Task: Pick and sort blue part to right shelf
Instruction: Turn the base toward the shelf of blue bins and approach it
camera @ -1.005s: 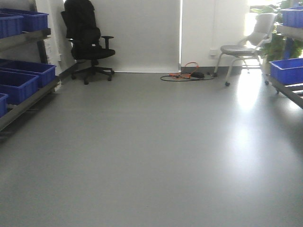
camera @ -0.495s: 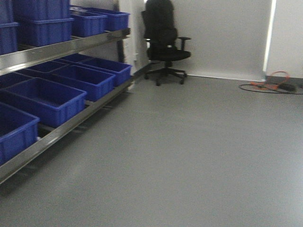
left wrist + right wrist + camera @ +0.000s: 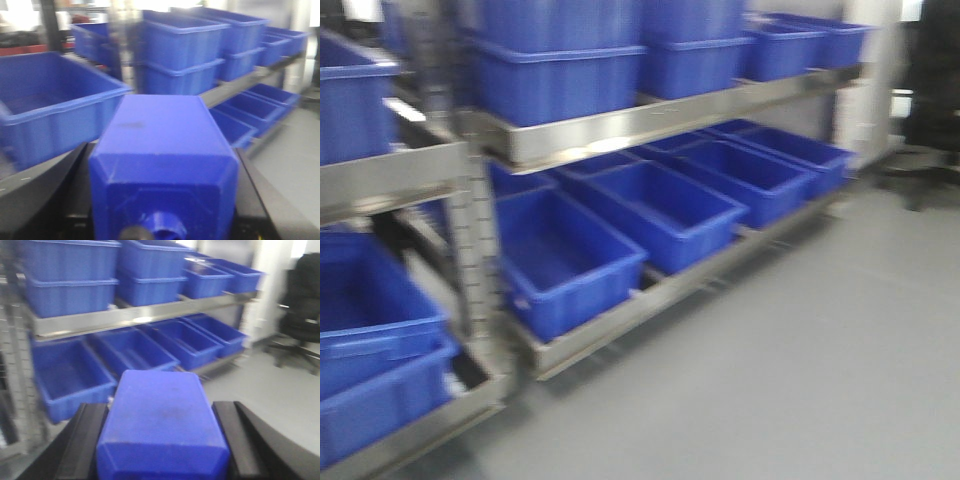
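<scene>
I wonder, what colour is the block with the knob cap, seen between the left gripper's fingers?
Solid blue all over, cap included; the left wrist view shows the blue part best.

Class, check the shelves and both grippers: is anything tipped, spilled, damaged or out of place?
Nothing stands out. The blue bins sit in even rows on the metal shelf. The left gripper holds the blue part squarely, the right gripper a blue block. Blur hides fine damage.

Steel shelving [image 3: 650, 117] holds blue bins [image 3: 665, 212] above grey floor [image 3: 800, 380]; black chair [image 3: 932, 110] at right.
</scene>
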Tool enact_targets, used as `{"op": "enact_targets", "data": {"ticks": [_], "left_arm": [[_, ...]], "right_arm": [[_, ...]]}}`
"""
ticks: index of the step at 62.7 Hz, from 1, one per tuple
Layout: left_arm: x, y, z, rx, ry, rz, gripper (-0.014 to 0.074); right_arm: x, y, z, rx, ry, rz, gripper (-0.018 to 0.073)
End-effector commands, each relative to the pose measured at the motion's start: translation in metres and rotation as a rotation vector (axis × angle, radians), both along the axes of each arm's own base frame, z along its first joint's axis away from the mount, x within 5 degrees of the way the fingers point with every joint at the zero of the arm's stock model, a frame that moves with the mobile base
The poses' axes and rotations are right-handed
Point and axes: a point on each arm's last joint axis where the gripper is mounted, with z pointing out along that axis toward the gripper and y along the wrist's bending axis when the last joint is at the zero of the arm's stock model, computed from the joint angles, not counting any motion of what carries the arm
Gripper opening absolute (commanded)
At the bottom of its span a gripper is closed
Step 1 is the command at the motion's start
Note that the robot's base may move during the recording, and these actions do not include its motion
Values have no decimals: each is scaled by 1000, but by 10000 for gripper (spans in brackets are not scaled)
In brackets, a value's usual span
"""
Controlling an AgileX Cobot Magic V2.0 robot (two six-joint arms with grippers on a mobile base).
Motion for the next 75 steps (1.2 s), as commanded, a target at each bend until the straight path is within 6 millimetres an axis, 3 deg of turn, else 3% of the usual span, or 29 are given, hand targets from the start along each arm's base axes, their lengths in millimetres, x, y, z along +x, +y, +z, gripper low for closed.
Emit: {"op": "enact_targets", "data": {"ticks": [1,75], "left_arm": [[-1,1,17,-14,-110,9,331],[-1,1,17,-14,-110,9,331]], "right_arm": [[-1,-1,17,-5,-111,-13,426],[-1,-1,17,-5,-111,-13,426]]}}
